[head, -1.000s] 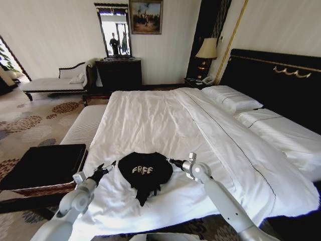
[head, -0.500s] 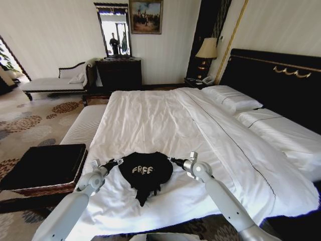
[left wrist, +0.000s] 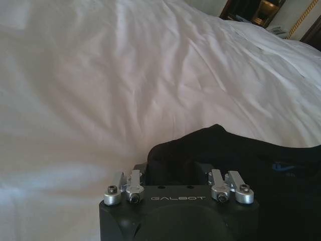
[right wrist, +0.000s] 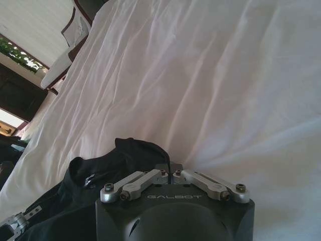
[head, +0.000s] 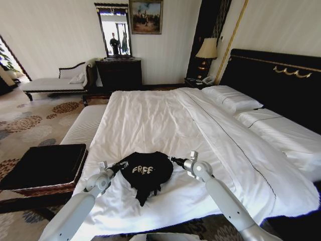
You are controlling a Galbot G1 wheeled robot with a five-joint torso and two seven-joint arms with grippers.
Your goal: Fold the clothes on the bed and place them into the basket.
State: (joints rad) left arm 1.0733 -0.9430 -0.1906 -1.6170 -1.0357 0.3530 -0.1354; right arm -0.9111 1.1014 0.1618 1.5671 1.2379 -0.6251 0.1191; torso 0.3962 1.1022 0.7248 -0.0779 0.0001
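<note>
Your left gripper (head: 122,164) and right gripper (head: 172,160) flank the black T-shirt (head: 145,173), bunched near the bed's (head: 150,120) foot; finger state unclear. Limp, light cloth: pinch opposite hems.

We see the left gripper (head: 122,164) move in across the bed (head: 150,120) from out near the edge, and it now meets the left edge of the black T-shirt (head: 145,170), fabric bunched at its fingertips (left wrist: 150,168)
</note>
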